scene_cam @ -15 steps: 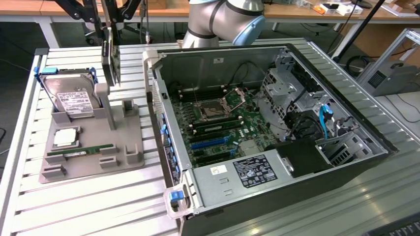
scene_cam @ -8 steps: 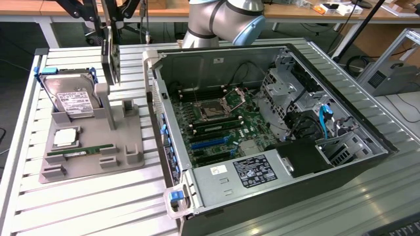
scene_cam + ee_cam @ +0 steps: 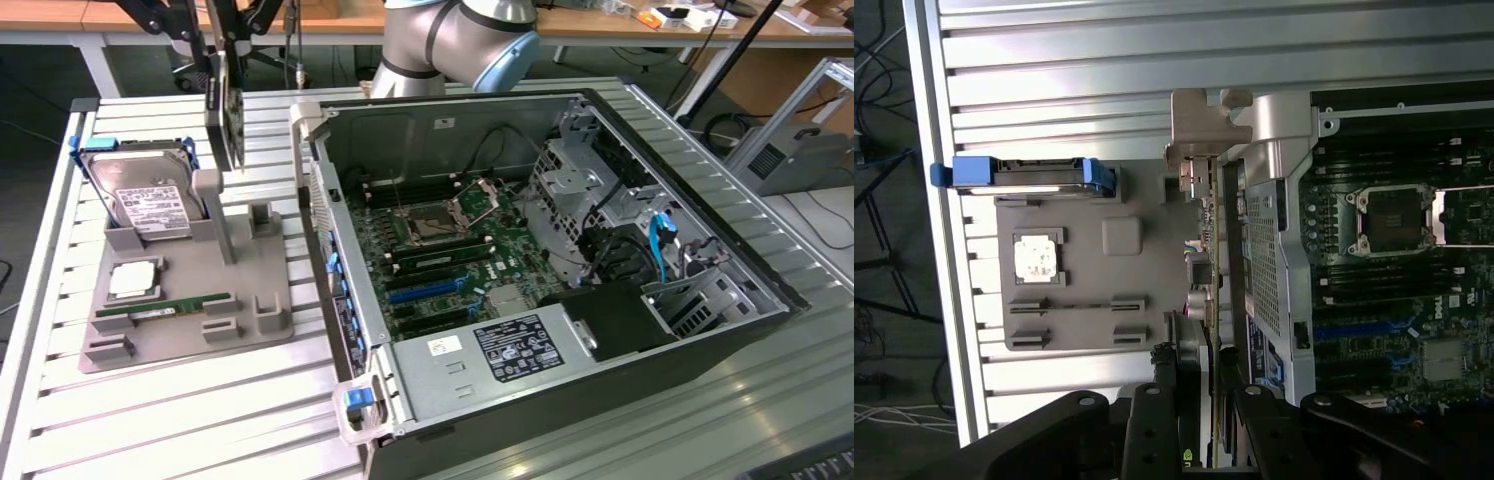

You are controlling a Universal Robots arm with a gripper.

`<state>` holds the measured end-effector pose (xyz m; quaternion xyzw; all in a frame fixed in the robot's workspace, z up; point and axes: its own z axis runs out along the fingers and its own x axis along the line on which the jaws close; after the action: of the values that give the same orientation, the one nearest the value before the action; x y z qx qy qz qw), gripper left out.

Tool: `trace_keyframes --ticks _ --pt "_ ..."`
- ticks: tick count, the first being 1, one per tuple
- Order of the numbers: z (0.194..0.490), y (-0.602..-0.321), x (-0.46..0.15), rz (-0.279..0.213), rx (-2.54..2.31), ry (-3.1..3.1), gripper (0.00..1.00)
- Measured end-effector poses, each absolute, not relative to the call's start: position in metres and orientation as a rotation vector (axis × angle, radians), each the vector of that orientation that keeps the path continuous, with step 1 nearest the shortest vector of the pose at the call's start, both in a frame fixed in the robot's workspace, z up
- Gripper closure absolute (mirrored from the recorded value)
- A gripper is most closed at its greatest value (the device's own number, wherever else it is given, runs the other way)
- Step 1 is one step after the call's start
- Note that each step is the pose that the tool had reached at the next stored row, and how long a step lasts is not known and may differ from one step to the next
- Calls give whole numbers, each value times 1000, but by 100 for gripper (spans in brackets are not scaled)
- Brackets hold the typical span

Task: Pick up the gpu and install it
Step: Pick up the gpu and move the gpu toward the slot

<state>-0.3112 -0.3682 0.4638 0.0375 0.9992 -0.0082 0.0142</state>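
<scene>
Between the black fingers: card held upright, slots lie across the case wall

Between its black fingers the hand (image 3: 1202, 405) clamps the gpu (image 3: 1201, 275), a flat green circuit card seen edge-on. The jaws stand part closed, pressed on its two faces. Its long axis runs straight away from the hand, and what looks like the silver metal end bracket (image 3: 1197, 125) is the far end.

In the exterior view the card (image 3: 222, 100) hangs upright and touches nothing but the hand. Its lower end is above the grey moulded holder (image 3: 254, 300) on the slatted metal tabletop (image 3: 160, 420). That holder carries a silver hard drive with a white label (image 3: 147, 205) and a slim green memory stick (image 3: 167, 305).

Just beside the card, toward the exterior view's right, rises the pale wall (image 3: 315, 200) of the open black computer case (image 3: 761, 300). Beyond the wall lies the green motherboard (image 3: 461, 245) with its blue and black expansion slots (image 3: 427, 288). I judge that the slots sit lower than the card and to the exterior view's right, so the wall stands between them.
</scene>
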Motion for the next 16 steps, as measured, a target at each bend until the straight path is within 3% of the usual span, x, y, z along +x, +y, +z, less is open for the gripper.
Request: trace_keyframes --ticks 16 --pt "468 -368 -311 -25 117 3111 73"
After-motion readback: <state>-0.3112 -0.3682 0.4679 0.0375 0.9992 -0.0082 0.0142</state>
